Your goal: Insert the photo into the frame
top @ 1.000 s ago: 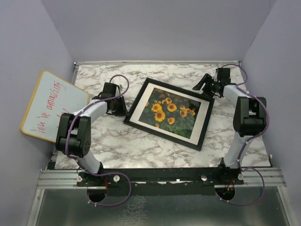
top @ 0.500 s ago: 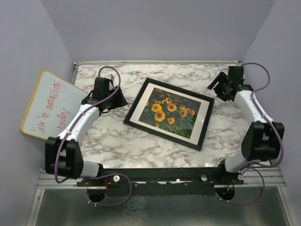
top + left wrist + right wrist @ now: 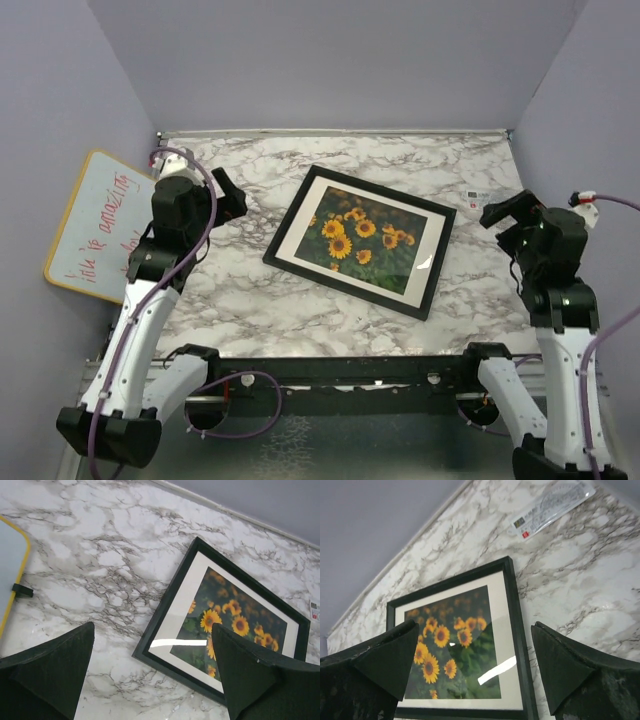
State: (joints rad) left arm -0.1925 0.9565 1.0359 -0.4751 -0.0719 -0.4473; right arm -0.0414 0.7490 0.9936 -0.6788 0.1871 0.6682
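The black frame (image 3: 291,213) lies flat and slanted in the middle of the marble table. The sunflower photo (image 3: 365,238) sits inside it behind the pane, ringed by a white mat. My left gripper (image 3: 232,203) hangs open above the table, left of the frame and apart from it. My right gripper (image 3: 505,213) hangs open to the frame's right, also apart. The left wrist view looks down on the frame (image 3: 170,597) and photo (image 3: 235,625) between wide-spread fingers (image 3: 50,675). The right wrist view shows the frame (image 3: 515,610) and photo (image 3: 455,645) between its fingers (image 3: 580,675). Neither gripper holds anything.
A yellow-rimmed whiteboard (image 3: 110,225) with red writing leans off the table's left edge; its rim (image 3: 10,570) shows in the left wrist view. A small printed label (image 3: 477,195) (image 3: 552,507) lies at the back right. Grey walls close in three sides.
Both arms have pulled back from the frame's corners toward the table's sides and risen. Both grippers have opened wider. The frame has not moved.
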